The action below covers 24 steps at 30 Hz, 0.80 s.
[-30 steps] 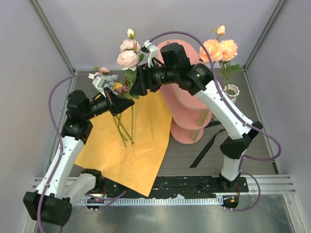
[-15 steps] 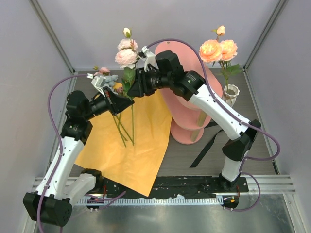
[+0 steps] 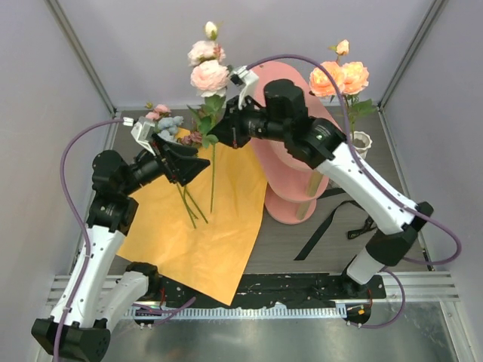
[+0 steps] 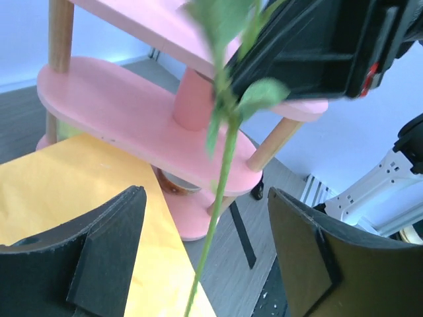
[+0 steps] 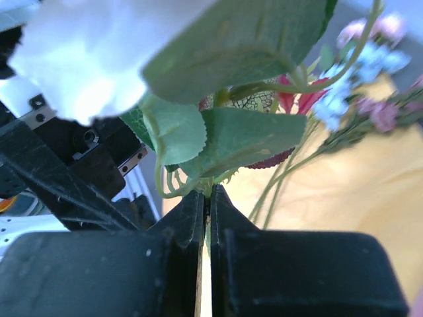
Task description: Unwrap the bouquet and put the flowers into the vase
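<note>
Fingers of our right gripper (image 5: 206, 198) pinch tight on a pink rose stem (image 3: 213, 170); our left gripper (image 4: 205, 257) stands wide, empty. The vase (image 3: 360, 141) sits well apart, past the pink shelf (image 3: 281, 181). Swinging over, the long stem may snag that shelf.

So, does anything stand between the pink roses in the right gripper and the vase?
Yes. The pink shelf stands between the pink roses, held by the right gripper, and the vase at the far right. Orange roses already stand in it.
</note>
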### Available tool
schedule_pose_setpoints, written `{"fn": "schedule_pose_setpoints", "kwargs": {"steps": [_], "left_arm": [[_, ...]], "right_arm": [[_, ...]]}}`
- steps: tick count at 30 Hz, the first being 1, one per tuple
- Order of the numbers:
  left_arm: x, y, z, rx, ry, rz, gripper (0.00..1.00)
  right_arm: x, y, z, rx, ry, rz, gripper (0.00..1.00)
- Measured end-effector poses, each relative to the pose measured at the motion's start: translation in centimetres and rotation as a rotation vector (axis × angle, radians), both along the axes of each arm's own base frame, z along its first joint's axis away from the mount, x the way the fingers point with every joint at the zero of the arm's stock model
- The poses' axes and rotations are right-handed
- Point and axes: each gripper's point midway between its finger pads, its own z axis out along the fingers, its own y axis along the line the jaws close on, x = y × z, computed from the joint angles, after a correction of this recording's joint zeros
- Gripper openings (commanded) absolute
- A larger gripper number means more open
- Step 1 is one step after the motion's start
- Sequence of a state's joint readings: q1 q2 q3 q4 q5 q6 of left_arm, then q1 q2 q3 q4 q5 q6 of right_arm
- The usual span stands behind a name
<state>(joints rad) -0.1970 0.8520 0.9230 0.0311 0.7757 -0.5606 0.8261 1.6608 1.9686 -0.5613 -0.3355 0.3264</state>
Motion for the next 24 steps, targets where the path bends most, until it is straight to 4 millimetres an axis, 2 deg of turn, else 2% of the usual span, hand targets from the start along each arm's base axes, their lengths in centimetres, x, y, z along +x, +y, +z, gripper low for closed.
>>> {"fn": "schedule_pose_setpoints", "kwargs": {"steps": [3,6,8,10,11,14,16,18,22,24], "left_arm": [[-0.8,0.4,0.9,-0.001,-0.046,0.016,0.81],[-1.4,0.6,1.2,0.001,-0.073,0.022,0.82],[-1.4,0.6,1.0,0.003,-0.073,0.026,0.82],[-1.3,0.6,0.6,0.007,-0.062,0.028,0.82],[-1.3,0.6,0.3,0.009,-0.053,0.029,0.82],[-1.1,0.7,-0.4,0.013,-0.030,0.033,0.82],[-1.0,0.6,-0.6,0.012,-0.020,0.033,0.83],[-0.9,0.6,-0.8,0.010,-0.012,0.033,0.82],[-0.7,0.5,-1.3,0.009,0.008,0.032,0.83],[-0.7,0.5,-1.6,0.008,0.016,0.032,0.83]], "right_arm": [[-0.6,-2.8,3.9,0.051,-0.175,-0.050,0.01],[-2.8,-7.5,9.6,0.181,-0.418,-0.127,0.01],[-4.8,-11.1,13.6,0.286,-0.580,-0.188,0.01],[-7.0,-15.0,18.5,0.419,-0.756,-0.266,0.01],[-7.6,-16.3,20.0,0.461,-0.811,-0.301,0.01],[-10.1,-22.2,25.6,0.632,-0.999,-0.475,0.01],[-10.9,-25.6,27.5,0.710,-1.084,-0.606,0.01],[-10.9,-27.9,28.4,0.736,-1.142,-0.730,0.01],[-8.7,-31.4,28.5,0.656,-1.211,-1.030,0.01],[-7.4,-32.3,28.0,0.578,-1.223,-1.144,0.01]]}}
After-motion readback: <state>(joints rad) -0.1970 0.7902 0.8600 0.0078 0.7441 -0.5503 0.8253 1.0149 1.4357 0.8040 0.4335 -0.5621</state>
